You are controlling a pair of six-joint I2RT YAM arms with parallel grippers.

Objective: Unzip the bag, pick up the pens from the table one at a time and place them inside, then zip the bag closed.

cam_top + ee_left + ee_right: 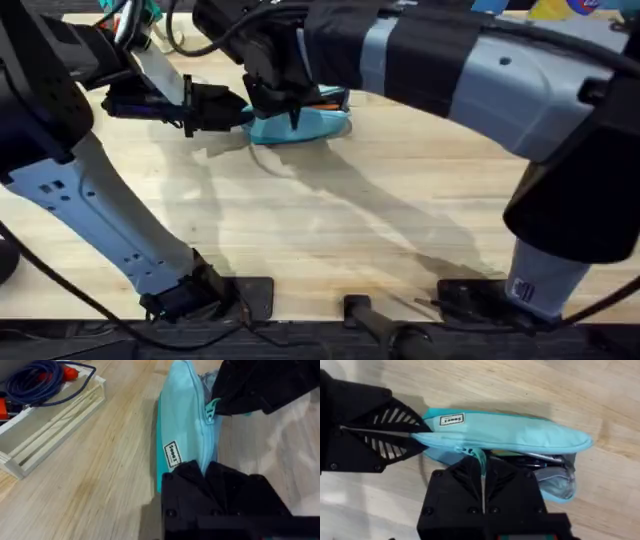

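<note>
Zipping shut: left gripper (412, 436) clamps the teal pouch (510, 435) end at 9 o'clock, right gripper (482, 477) pinches the zipper pull (479, 455); next, drag toward 3 o'clock

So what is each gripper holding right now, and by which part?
The left gripper pinches the bag at its end by the label. The right gripper is shut on the zipper pull.
</note>
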